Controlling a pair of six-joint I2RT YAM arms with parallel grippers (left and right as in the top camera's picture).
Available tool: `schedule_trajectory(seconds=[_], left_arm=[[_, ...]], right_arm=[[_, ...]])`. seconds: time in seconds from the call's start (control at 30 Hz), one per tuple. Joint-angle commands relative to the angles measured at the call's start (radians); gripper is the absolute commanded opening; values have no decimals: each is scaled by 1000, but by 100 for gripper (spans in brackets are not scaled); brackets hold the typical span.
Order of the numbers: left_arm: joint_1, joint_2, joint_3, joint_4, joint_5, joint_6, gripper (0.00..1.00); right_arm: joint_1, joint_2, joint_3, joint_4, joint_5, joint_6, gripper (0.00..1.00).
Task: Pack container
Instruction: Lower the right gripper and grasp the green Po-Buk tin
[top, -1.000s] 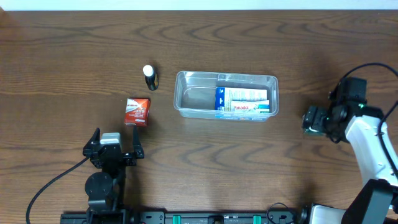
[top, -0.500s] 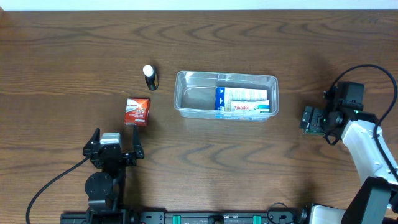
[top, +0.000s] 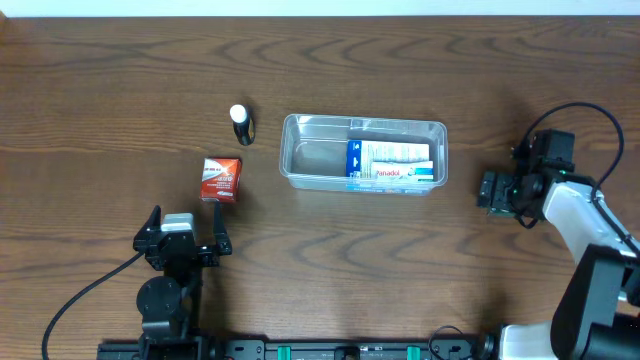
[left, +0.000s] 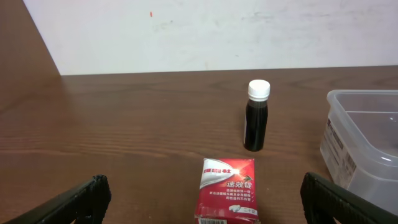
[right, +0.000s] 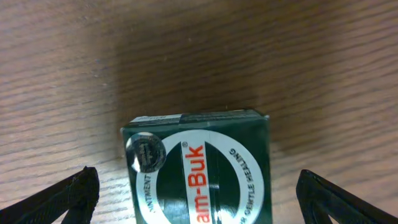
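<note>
The clear plastic container (top: 312, 160) stands mid-table and holds a blue-and-white Panadol box (top: 392, 163); its corner shows in the left wrist view (left: 367, 137). My right gripper (top: 497, 191) is to its right, low over the table. Its fingers (right: 193, 193) are open on either side of a dark green ointment box (right: 199, 168), with gaps on both sides. My left gripper (top: 184, 246) is open and empty near the front edge (left: 202, 199). A red box (top: 220, 178) lies just ahead of it (left: 228, 186).
A small dark bottle with a white cap (top: 241, 124) stands upright left of the container and behind the red box (left: 256, 121). A white wall runs along the table's far edge.
My right gripper has shifted a little to the left, toward the container. The left arm, container, red box and bottle have not moved.
</note>
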Motion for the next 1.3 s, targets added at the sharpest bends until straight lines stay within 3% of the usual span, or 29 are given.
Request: schedule_trajectory(seconds=[0.0,0.2,0.33,0.6,0.87,1.27], left_arm=[[-2,-6,-31,-14,6,10,98],[-2,-6,-31,-14,6,10,98],[-2,-6,-31,-14,6,10,98],[-2,-6,-31,-14,6,10,98],[-2,-6,-31,-14,6,10,98],[-2,-6,-31,-14,6,10,98]], right_arm=[[-15,22,-5,11,-5,-21,95],[-15,26,-5,11,-4,-21,67],[-15,26,-5,11,-1,-21,63],[-15,26,-7,16,22,-21,73],[-15,26,-21,43,22,-20,68],[-15,26,-64,99,22,-8,70]])
